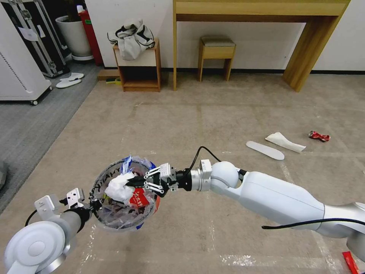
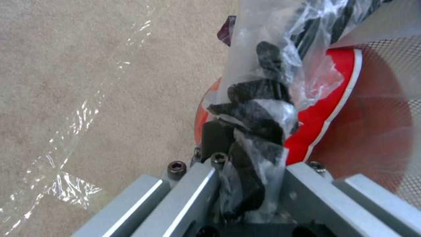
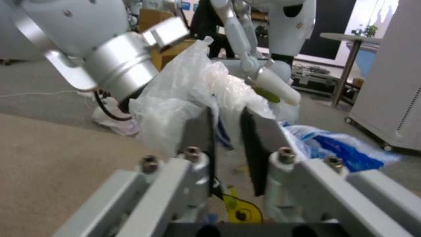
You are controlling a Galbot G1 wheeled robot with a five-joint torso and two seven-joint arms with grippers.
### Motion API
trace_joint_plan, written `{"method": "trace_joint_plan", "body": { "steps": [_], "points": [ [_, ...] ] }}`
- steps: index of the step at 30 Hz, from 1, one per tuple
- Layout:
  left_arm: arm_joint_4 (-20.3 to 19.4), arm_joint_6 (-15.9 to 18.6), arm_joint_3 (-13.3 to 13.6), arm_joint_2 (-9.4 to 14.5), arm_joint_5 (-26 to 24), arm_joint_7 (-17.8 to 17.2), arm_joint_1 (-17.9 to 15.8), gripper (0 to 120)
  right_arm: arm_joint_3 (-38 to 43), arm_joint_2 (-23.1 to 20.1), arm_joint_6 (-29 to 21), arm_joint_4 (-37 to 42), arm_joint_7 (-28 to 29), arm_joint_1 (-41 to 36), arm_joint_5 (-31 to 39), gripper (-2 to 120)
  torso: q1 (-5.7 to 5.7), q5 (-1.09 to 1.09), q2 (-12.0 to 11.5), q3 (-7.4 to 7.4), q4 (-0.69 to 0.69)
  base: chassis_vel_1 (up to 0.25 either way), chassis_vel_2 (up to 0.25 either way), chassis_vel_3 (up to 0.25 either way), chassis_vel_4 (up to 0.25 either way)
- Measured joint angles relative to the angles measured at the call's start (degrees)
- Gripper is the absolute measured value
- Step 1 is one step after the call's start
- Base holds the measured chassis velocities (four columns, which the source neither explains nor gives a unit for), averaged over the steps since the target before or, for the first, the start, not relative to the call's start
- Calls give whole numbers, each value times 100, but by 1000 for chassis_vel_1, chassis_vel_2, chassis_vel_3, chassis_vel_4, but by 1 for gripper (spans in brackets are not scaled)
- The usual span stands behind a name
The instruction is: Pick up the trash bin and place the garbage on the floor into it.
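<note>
bin point(image 1: 114, 220): front left, above carpet point(image 1: 213, 114) | tissue point(image 1: 118, 187), carton point(image 1: 140, 198): in bin | slippers point(image 1: 265, 150): right, can point(image 1: 318, 136) just beyond | wrapper point(image 1: 350, 262): near right edge | stool point(image 1: 216, 53): behind, under desk point(image 1: 262, 9)

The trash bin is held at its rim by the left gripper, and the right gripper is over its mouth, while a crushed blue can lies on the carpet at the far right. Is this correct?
Not quite. The can is red, not blue, as the head view shows. The rest holds: the left gripper grips the rim of the trash bin, and the right gripper is over its mouth.
</note>
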Motion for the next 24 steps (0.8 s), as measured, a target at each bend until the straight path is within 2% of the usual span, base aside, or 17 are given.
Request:
{"method": "trace_joint_plan", "body": {
  "steps": [1,3,4,5,7,8,10,11,13,14,15,17,19,24],
  "points": [
    [-29,4,0,-15,5,-1,28,0,-15,17,10,-36,20,14,-10,28,0,0,0,0,0,0,0,0,0],
    [-50,9,0,-23,12,-1,50,0,-23,22,13,-58,25,23,-14,31,0,0,0,0,0,0,0,0,0],
    [-89,21,-1,-28,34,-1,101,0,-49,30,26,-113,44,50,-26,39,0,0,0,0,0,0,0,0,0],
    [-89,21,-1,-28,34,-1,101,0,-49,30,26,-113,44,50,-26,39,0,0,0,0,0,0,0,0,0],
    [-140,32,-32,12,32,-4,166,0,-72,39,43,-192,72,101,-28,49,0,0,0,0,0,0,0,0,0],
    [-140,32,-32,12,32,-4,166,0,-72,39,43,-192,72,101,-28,49,0,0,0,0,0,0,0,0,0],
    [-193,47,-91,86,-20,-33,221,0,-87,68,66,-303,108,152,-35,61,0,0,0,0,0,0,0,0,0],
    [-193,47,-91,86,-20,-33,221,0,-87,68,66,-303,108,152,-35,61,0,0,0,0,0,0,0,0,0],
    [-229,61,-120,129,-71,-52,272,0,-96,107,93,-400,123,184,-43,71,0,0,0,0,0,0,0,0,0],
    [-229,61,-120,129,-71,-52,272,0,-96,107,93,-400,123,184,-43,71,0,0,0,0,0,0,0,0,0],
    [-247,66,-124,152,-84,-61,303,0,-112,143,109,-470,135,207,-48,79,0,0,0,0,0,0,0,0,0],
    [-257,69,-126,161,-90,-65,317,0,-124,165,122,-515,138,217,-51,83,0,0,0,0,0,0,0,0,0],
    [-271,71,-137,175,-119,-83,327,0,-146,200,143,-604,141,221,-61,94,0,0,0,0,0,0,0,0,0],
    [-279,71,-145,179,-150,-104,315,0,-190,207,173,-644,148,215,-107,99,0,0,0,0,0,0,0,0,0]
  ]
}}
